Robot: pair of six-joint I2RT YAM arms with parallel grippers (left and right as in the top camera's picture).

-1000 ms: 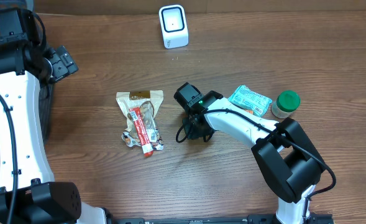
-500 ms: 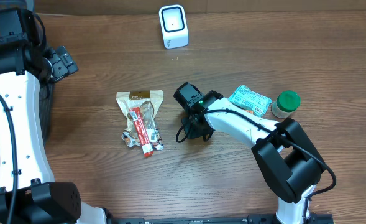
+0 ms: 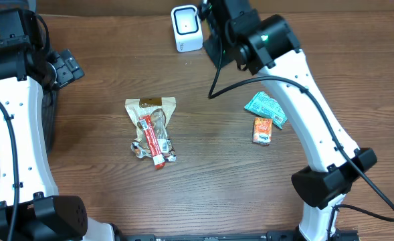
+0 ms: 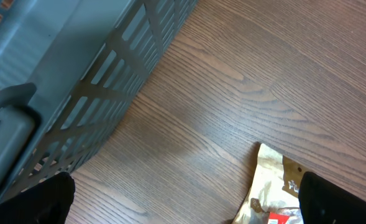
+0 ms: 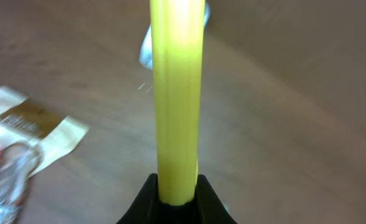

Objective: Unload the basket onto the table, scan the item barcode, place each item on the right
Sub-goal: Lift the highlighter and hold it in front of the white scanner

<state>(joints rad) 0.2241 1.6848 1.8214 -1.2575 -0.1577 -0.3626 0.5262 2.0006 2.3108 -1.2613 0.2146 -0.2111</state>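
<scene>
Yellow item (image 5: 178, 93): thin, seen edge-on, standing straight up out of the right gripper (image 5: 178, 186). The fingers are clamped on its bottom end, in the air just beside the barcode scanner (image 3: 186, 28). Likely light and fairly stiff, since it stands unsupported. It looks smooth, so it could pivot in a narrow pinch. Holding the bottom edge looks sensible and leaves the broad faces free; can't tell which face carries the barcode.

Only the right wrist view shows the item clearly; in the overhead the arm hides most of it. The overhead adds the scanner in sharp view, plus snack bag (image 3: 151, 130), teal packet (image 3: 265, 108) and orange packet (image 3: 262, 130) on the worktop (image 3: 203, 187). Left gripper (image 4: 189, 208): fingers wide apart, empty, near the grey basket (image 4: 77, 74).
</scene>
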